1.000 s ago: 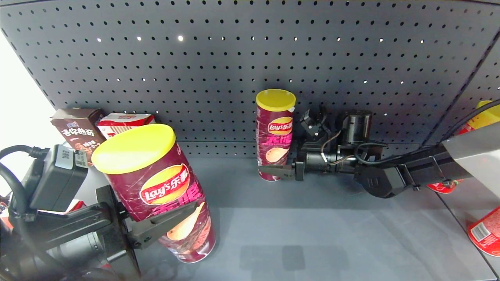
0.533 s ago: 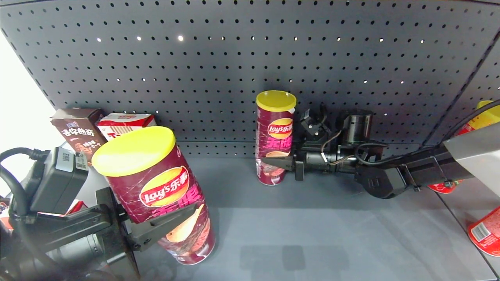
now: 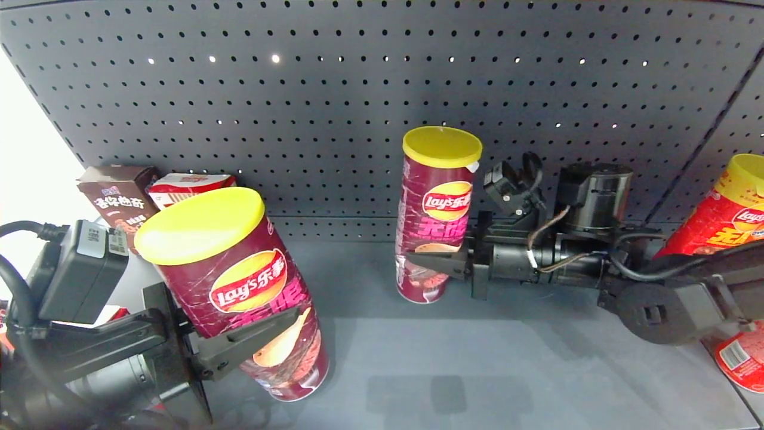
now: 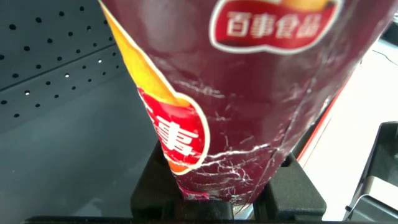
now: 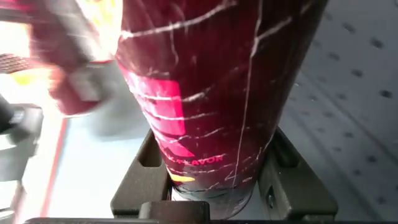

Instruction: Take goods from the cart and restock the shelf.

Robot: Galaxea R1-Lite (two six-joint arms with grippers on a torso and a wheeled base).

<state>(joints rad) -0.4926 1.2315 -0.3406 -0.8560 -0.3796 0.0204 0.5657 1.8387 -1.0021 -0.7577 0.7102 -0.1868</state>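
Note:
Two maroon chip cans with yellow lids are in hand over the grey shelf (image 3: pixel 489 370). The near can (image 3: pixel 239 286) leans at the front left, and my left gripper (image 3: pixel 262 319) is shut on its lower half; the left wrist view shows that can (image 4: pixel 236 106) between the left gripper (image 4: pixel 227 190) jaws. The second can (image 3: pixel 437 209) stands upright near the pegboard at the centre, with my right gripper (image 3: pixel 431 254) shut on its lower part. Up close, this can (image 5: pixel 217 93) sits wedged in the right gripper (image 5: pixel 217 183).
A brown box (image 3: pixel 116 197) and a red-and-white box (image 3: pixel 188 184) stand at the back left. A red can (image 3: pixel 719 209) stands at the back right, another (image 3: pixel 740 358) lies at the right edge. The pegboard wall (image 3: pixel 358 89) closes off the back.
My right gripper has moved right and nearer the camera with its can, which looks raised; the red can behind the arm has come into sight. The left can barely shifted.

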